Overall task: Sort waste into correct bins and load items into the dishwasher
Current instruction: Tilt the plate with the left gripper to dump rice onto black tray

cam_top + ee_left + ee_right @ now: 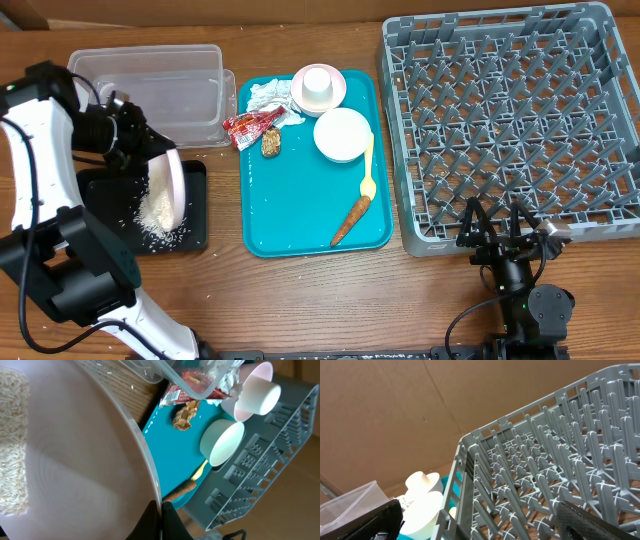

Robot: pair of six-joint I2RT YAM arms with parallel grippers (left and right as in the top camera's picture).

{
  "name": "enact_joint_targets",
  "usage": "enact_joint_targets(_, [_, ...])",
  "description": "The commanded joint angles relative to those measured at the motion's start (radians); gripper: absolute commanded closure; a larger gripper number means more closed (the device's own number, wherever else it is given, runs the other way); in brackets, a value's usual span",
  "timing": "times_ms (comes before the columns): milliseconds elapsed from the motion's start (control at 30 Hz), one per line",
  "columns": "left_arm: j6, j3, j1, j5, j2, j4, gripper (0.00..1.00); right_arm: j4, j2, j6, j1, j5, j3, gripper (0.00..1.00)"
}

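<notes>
The left end effector (161, 512) is clamped on the rim of the large white plate (172, 185). The plate stands steeply tilted over the black tray (100, 195), toward that tray's right edge. Rice (155, 210) is heaped on the plate's low side, and loose grains dot the tray. The clear tub (200, 60) sits just behind, its near wall close to the left arm.

On the teal tray (300, 200), the napkin (270, 95), red wrapper (250, 125), brown lump (271, 143), cup (318, 82) in the pink dish (337, 97) and bowl (342, 135) crowd the far edge. The yellow spoon (368, 170) and carrot (350, 220) lie along its right edge, leaving open teal surface on the left.

The dish rack (395, 120) stands just beside the tray, a narrow gap between them. The right end effector (495, 228) hangs at the rack's near rim, its fingers wide apart and holding nothing. Open worktop (300, 300) lies in front of the rack.
</notes>
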Motion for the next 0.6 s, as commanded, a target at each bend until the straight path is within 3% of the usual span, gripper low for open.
enact_joint_targets(0, [0.048,-0.005,0.035,0.073,-0.02,-0.011,0.95,0.005,-0.007,0.002,0.0,0.006,-0.01,0.0])
enact_joint_targets(167, [0.088,-0.035,0.057,0.178,-0.02,-0.012,0.95,0.005,-0.007,0.002,0.0,0.006,-0.01,0.0])
enact_joint_targets(567, [0.144,-0.113,0.137,0.243,-0.02,0.018,0.96,0.005,-0.007,0.002,0.0,0.006,-0.01,0.0])
